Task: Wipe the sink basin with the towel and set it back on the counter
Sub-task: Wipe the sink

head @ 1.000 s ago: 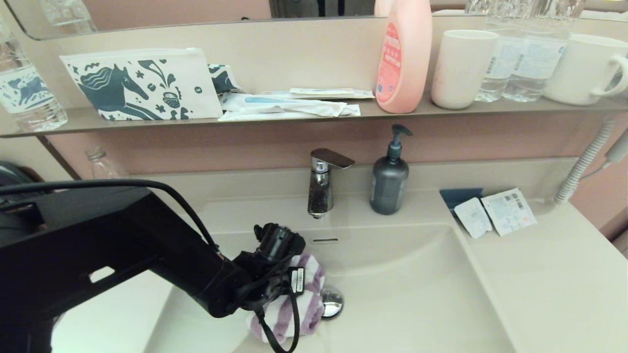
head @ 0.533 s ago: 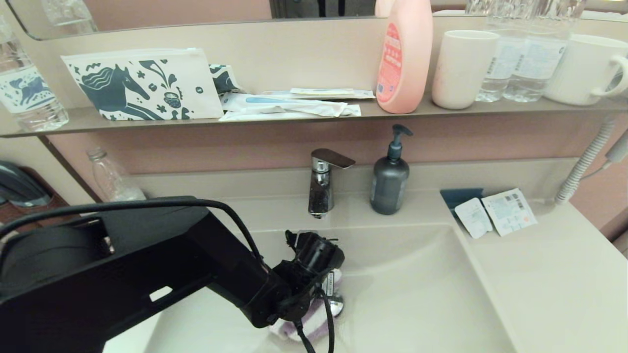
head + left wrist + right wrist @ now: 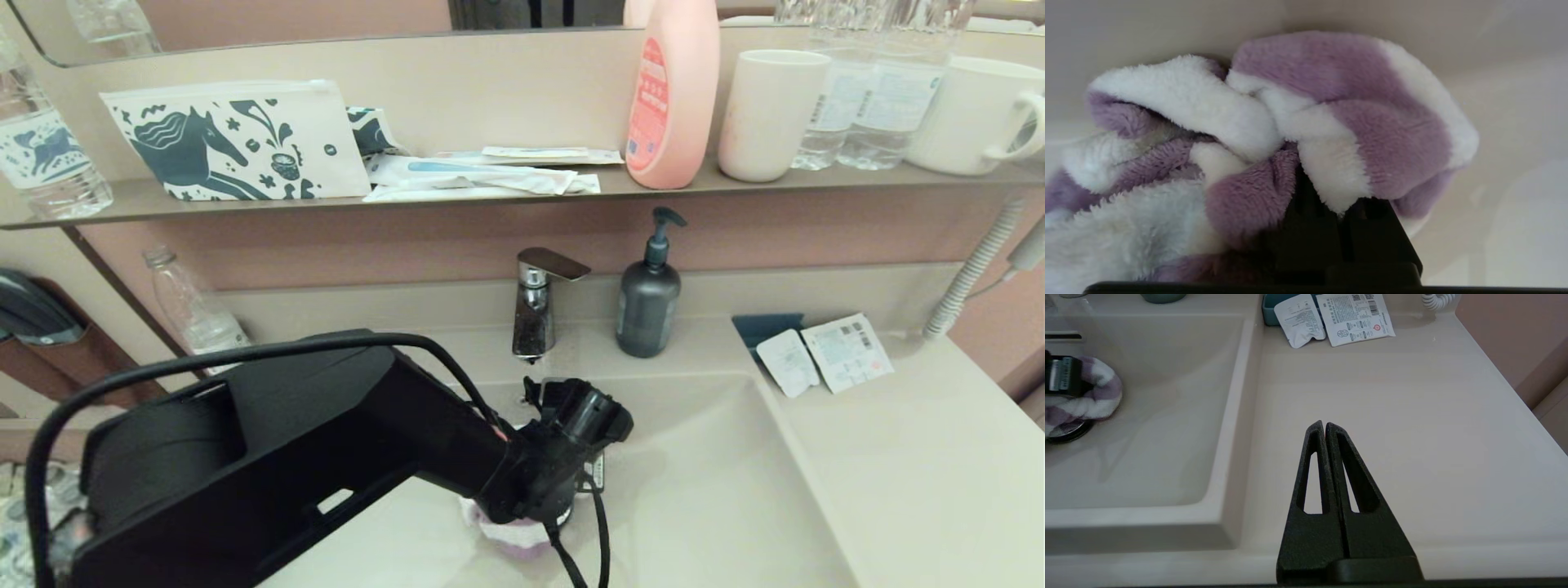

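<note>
The purple-and-white striped towel (image 3: 1363, 122) is bunched up and pressed on the floor of the beige sink basin (image 3: 710, 490). My left gripper (image 3: 1331, 196) is shut on it, with the dark fingers buried in the pile. In the head view only a small edge of the towel (image 3: 506, 535) shows under my left wrist, below the faucet. From the right wrist view the towel (image 3: 1098, 396) lies over the chrome drain plug (image 3: 1067, 430). My right gripper (image 3: 1325, 424) hovers shut and empty over the counter (image 3: 1392, 416), to the right of the basin.
A chrome faucet (image 3: 535, 306) and a grey pump bottle (image 3: 649, 298) stand behind the basin. Two sachets (image 3: 824, 355) and a blue tray lie on the counter's back right. The shelf above holds the horse pouch (image 3: 237, 139), a pink bottle (image 3: 671, 94), cups and water bottles.
My left arm has swept the towel rightward across the basin floor, from left of the drain to over it. The right gripper shows no earlier frame.
</note>
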Robot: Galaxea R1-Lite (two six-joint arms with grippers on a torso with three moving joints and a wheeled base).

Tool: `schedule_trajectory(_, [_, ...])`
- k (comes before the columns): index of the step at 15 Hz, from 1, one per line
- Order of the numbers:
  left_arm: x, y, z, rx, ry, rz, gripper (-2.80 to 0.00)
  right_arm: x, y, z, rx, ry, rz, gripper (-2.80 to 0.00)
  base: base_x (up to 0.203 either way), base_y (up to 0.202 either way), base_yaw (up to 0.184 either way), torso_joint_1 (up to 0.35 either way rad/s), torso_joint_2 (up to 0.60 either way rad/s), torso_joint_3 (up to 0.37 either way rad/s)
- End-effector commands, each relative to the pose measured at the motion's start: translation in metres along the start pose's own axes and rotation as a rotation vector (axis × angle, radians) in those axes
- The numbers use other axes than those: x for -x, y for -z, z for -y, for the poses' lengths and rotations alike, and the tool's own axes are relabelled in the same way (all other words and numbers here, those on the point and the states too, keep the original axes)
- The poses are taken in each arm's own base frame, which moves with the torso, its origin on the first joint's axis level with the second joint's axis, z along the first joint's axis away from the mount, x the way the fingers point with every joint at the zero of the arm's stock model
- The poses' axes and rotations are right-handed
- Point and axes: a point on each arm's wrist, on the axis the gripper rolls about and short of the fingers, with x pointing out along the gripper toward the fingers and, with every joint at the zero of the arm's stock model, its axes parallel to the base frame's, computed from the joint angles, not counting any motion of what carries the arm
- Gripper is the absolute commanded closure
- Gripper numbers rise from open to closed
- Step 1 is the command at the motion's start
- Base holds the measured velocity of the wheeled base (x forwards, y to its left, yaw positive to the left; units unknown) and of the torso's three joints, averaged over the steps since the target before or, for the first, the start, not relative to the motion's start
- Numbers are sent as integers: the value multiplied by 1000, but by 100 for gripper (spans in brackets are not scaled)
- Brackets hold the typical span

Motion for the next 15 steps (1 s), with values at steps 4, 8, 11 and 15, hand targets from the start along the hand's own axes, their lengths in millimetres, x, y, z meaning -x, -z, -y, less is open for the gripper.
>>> schedule_trajectory(4, [-14,2,34,-28,15,4,0,0,0,0,0,0,0,0,0,0,0,0,0,0])
schedule_trajectory(8, [-10,-6,62,-23,26,11,0,0,0,0,0,0,0,0,0,0,0,0,0,0])
schedule_trajectory(11, [4,-6,81,-30,33,-21,0,0,0,0,1,0,0,0,0,0,0,0,0,0])
schedule_trajectory(15, [28,1,93,18,21,-79,0,0,0,0,0,1,0,0,0,0,0,0,0,0])
